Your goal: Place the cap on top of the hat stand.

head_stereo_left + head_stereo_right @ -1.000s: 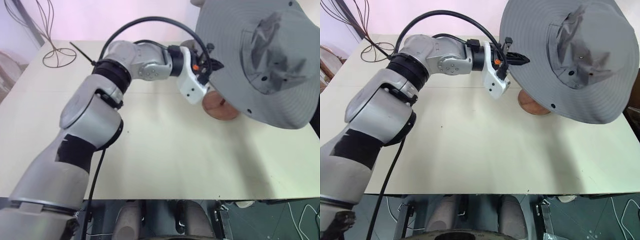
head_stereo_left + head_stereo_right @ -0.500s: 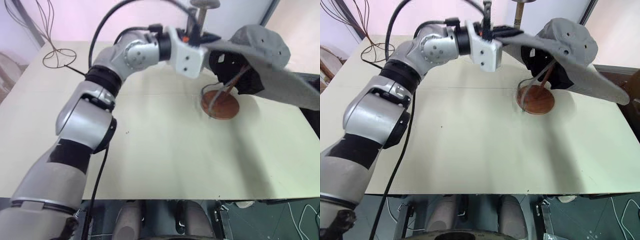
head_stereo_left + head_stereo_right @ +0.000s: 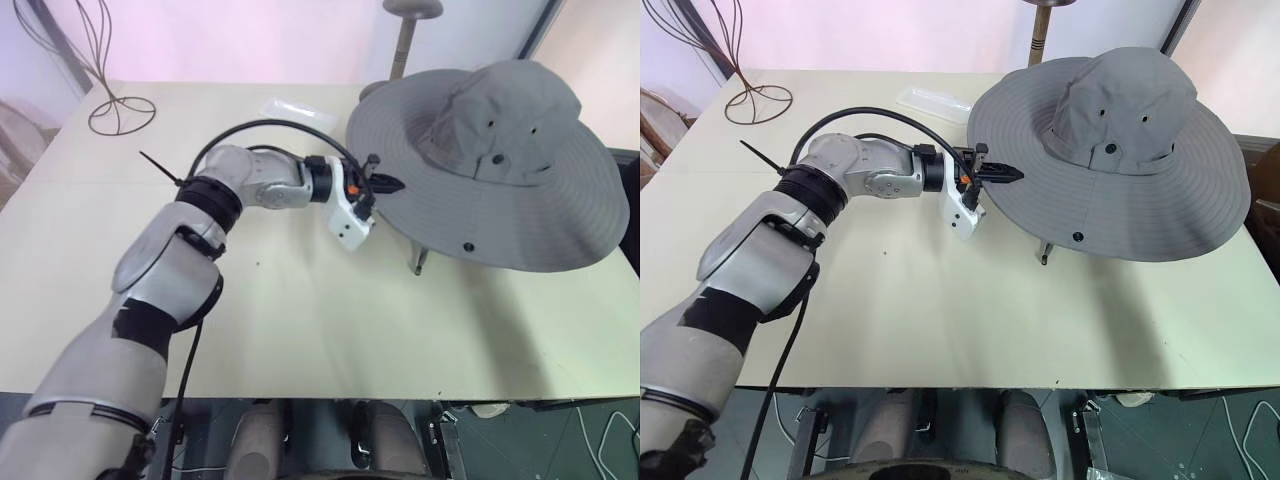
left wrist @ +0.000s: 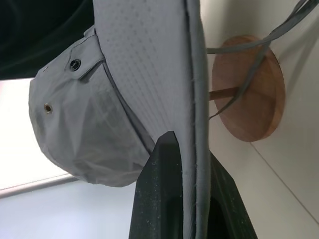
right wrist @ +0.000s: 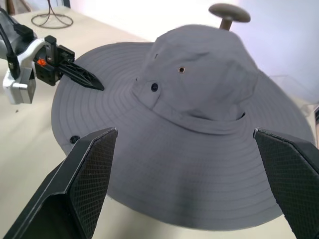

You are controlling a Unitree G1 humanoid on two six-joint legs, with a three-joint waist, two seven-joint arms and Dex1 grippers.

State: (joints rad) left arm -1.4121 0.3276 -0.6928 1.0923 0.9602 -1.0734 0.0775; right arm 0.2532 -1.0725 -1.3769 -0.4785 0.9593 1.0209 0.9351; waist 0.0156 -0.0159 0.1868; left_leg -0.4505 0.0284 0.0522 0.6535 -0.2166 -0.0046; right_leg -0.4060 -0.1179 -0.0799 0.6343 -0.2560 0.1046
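While the cap [image 3: 1110,140] sits crown-up over the hat stand [image 4: 247,88], your left gripper [image 3: 992,174] keeps its jaws clenched on the brim edge nearest the arm. From those jaws, the crown lies further along the brim and the stand's round wooden base rests on the counter [image 3: 940,310] under the brim. Your right gripper [image 5: 194,184] has its jaws released, spread wide, with the cap just ahead of them and untouched.

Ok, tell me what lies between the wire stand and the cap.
A flat clear plastic packet lies between the wire stand and the cap, close to the cap's brim; both eye views show it.
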